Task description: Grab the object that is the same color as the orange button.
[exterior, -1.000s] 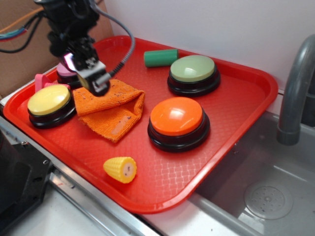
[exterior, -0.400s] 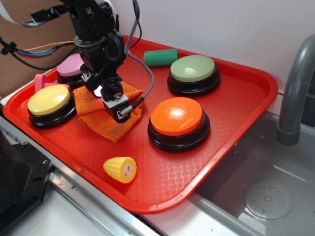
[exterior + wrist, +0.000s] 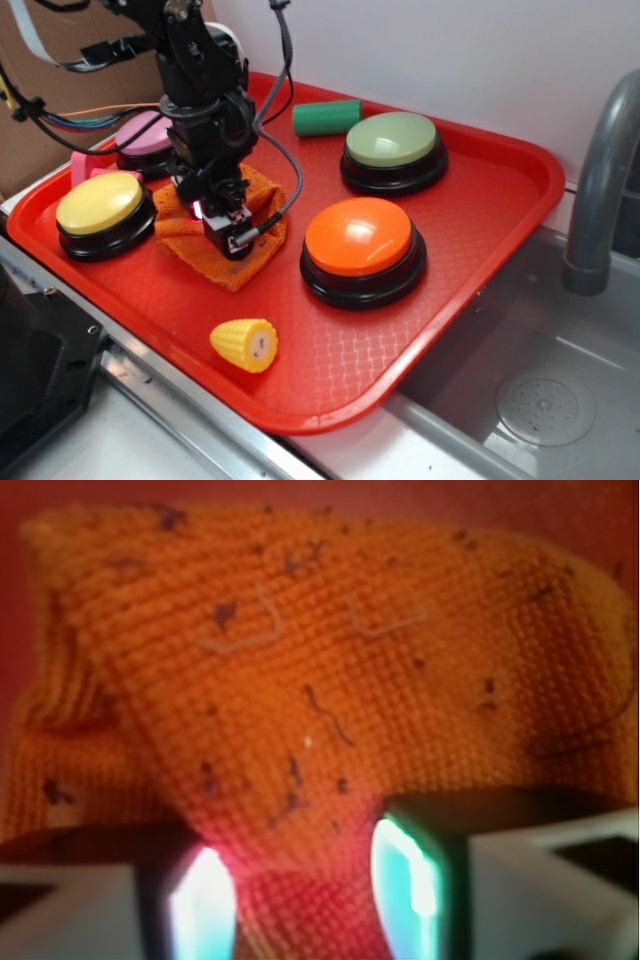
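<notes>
- Red tray (image 3: 480, 260): I see it carrying every item. Its widest bare floor lies at the front and right, well apart from the arm. The raised rim is far from the work point.
- Robot arm: compared with a second ago, when I had it up by the yellow button (image 3: 98, 203), it has swung right and come down over the cloth. I judge the approach finished and the grasp now in hand.
- Orange button (image 3: 359, 236): the colour reference, untouched, just right of the cloth.
- Orange cloth (image 3: 225, 262): the target, lying crumpled between the yellow and orange buttons. Its front corner points toward the toy corn (image 3: 245, 345).
- Gripper (image 3: 305, 895): in the wrist view the two pads (image 3: 408, 880) stand apart with a raised fold of cloth between them, not yet pinched.
- Clearance: I judge a straight lift upward to be free. Sideways room is tight, with the pink button (image 3: 145, 133) behind and buttons on either flank.
</notes>
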Controlling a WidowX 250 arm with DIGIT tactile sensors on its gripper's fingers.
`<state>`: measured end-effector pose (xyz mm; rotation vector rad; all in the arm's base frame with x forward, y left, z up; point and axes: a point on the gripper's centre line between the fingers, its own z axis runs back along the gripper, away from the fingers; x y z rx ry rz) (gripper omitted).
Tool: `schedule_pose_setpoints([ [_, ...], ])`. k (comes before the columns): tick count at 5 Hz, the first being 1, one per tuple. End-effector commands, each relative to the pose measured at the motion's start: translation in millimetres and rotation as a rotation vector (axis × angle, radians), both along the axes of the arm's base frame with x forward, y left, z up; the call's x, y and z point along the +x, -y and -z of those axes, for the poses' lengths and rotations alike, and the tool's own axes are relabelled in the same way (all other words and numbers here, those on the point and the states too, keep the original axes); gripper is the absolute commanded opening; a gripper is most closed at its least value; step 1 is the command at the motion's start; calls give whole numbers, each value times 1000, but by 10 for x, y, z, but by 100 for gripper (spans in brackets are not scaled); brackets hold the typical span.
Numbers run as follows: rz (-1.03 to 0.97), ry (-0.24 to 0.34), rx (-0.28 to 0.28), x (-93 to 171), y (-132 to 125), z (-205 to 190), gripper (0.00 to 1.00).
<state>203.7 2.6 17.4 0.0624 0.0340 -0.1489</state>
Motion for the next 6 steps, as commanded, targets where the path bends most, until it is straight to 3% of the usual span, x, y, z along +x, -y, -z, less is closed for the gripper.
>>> schedule_pose_setpoints([
  [1,-34,22,7,46,-57,-47,0],
  [2,-62,33,16,29,-72,-129,0],
  [3,-105,6,-6,19,-115,-234,0],
  [4,-141,-24,-90,35,-118,-486,0],
  [5,-182,-11,-109,101,-87,-904,0],
  [6,-188,59,-84,199,-57,-1404,0],
])
